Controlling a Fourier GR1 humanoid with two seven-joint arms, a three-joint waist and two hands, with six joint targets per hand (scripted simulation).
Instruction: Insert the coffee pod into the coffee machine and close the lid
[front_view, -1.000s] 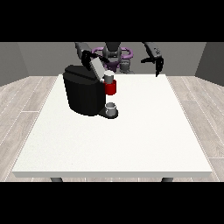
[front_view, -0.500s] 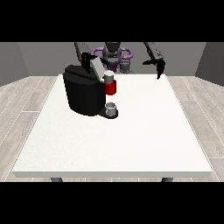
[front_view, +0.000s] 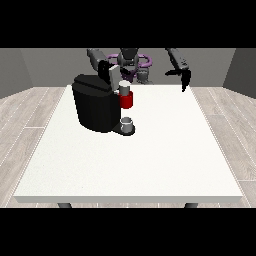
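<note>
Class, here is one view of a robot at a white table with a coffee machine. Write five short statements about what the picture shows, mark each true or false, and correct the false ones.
1. The coffee machine stands on the white table, towards the view's left. True.
2. The machine's body is white. False: the body is black, with a red part on its front.
3. A small grey cup sits at the machine's base, below the red part. True.
4. The hand at the view's right rests on the machine. False: it hangs in the air, well apart from the machine.
5. The hand at the view's left is lying flat on the table's near edge. False: it is up by the machine's top, at the far side.
</note>
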